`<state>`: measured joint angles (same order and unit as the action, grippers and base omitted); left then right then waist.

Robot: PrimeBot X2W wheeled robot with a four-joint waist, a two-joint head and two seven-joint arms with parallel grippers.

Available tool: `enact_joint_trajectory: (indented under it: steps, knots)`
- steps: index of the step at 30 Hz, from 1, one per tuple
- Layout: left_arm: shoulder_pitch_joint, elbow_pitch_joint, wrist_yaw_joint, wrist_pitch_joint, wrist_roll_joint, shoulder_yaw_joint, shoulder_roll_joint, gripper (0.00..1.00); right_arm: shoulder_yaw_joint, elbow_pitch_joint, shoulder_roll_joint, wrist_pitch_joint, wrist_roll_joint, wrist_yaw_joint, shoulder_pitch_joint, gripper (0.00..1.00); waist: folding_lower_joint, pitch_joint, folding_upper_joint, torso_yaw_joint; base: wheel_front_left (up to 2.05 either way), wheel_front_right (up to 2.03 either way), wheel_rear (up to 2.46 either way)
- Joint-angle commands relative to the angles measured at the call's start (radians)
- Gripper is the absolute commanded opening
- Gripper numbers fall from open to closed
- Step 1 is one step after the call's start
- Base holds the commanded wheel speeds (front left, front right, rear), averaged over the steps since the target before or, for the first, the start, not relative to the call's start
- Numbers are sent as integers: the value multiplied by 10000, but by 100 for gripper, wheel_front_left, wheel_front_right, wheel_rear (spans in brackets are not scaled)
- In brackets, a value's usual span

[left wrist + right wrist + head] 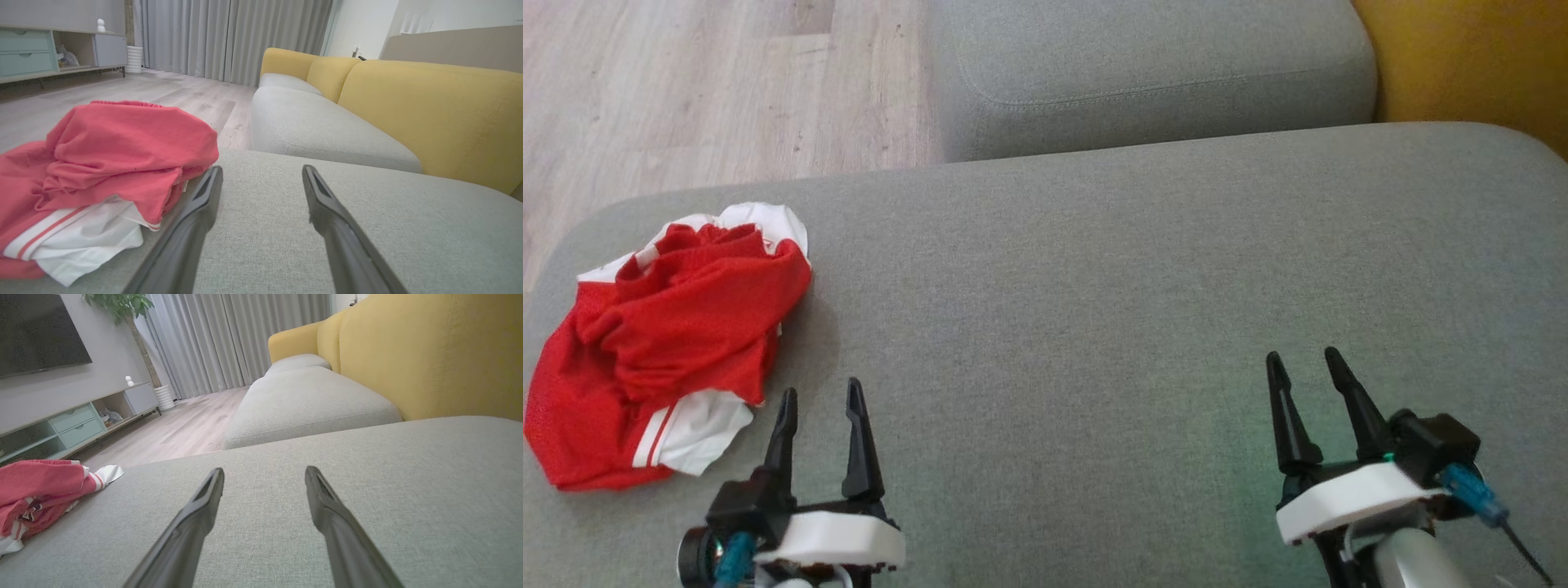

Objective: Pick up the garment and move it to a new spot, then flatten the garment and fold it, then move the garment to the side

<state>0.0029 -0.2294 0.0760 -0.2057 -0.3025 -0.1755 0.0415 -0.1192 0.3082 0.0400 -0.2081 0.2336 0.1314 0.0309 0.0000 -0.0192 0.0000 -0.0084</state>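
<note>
Left hand (820,388) spread beside garment (678,327), television (41,330) from right wrist

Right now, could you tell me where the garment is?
In the head view, the garment lies crumpled at the grey cushion's left end, just left of the left gripper.

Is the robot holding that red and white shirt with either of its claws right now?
No. Both the left gripper and right gripper are open and empty; the garment lies crumpled on the grey cushion.

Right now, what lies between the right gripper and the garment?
In the head view, bare grey cushion runs from the right gripper to the open left gripper, which stands just short of the garment.
</note>
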Motion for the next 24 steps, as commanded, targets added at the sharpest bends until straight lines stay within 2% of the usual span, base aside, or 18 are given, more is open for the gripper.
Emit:
enact_joint_trajectory:
  steps: [1, 14, 24]
  knots:
    - [-509, 307, 113, -194, 420, 180, 79, 100, -307, -349, 91, -170, -407, -7, 545, 100, 0, -17, 0, -2, 0, 0, 0]
    - [-421, 337, 346, -549, 1725, 42, 87, 100, -298, -81, 102, -524, -2035, -7, 476, 100, 0, -186, 0, -72, 0, 0, 0]
    - [-352, 144, 294, -561, 1743, 66, 87, 100, -154, 55, 102, -536, -2001, -7, 421, 100, 0, -210, 0, -115, 0, 0, 0]
